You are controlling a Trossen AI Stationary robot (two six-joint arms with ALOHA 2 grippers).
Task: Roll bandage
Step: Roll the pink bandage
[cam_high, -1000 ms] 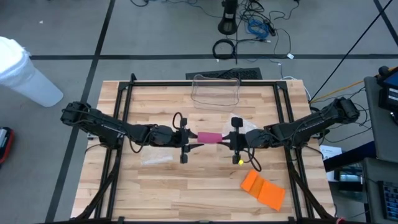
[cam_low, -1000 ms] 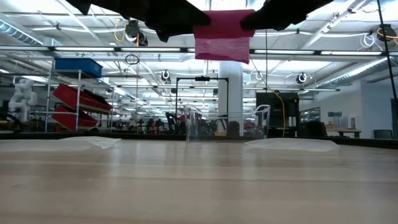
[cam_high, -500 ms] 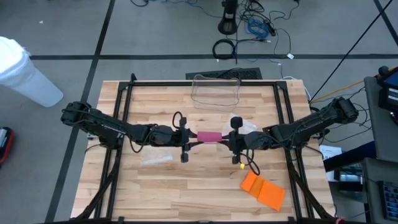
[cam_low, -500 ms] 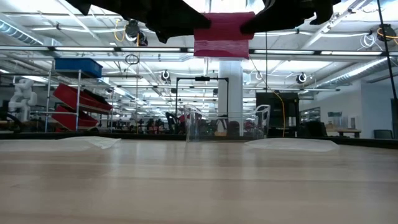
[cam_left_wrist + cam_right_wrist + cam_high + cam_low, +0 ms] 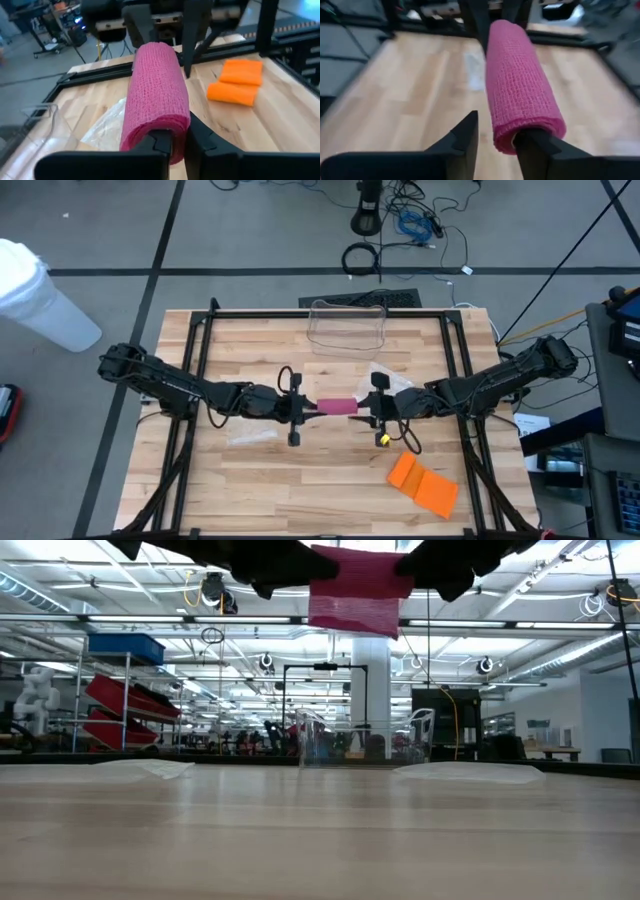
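Note:
A pink rolled bandage (image 5: 337,407) hangs level high above the middle of the table, between my two grippers. My left gripper (image 5: 305,407) comes from the table's left and is shut on the roll's left end (image 5: 150,137). My right gripper (image 5: 368,408) comes from the table's right and stands open at the other end. In the low view the roll (image 5: 355,590) sits at the top of the picture, far above the wood. My left gripper (image 5: 179,135) pinches the wall of the roll at its near end (image 5: 172,131) between its two fingers. They come about level from the table's left, along the roll's length. The roll is lifted clear and lies roughly level. My right gripper (image 5: 497,132) has one finger (image 5: 535,145) pushed into the hollow of the roll's end (image 5: 507,142). The other finger (image 5: 462,137) stands outside, apart from the wall. The fingers come from the table's right, slanting slightly down, along the roll.
One folded orange cloth lies near the table's front right. A clear plastic container (image 5: 347,325) stands at the far edge. Clear wrappers lie under the arms, one to the left (image 5: 250,433) and one to the right (image 5: 395,383). A black frame (image 5: 200,330) borders the tabletop.
Both arms have stayed where they were. The wrists have rolled a little about the roll's length, the right one more. In the low view the pink roll now sits slightly tilted, its right end lower than its left.

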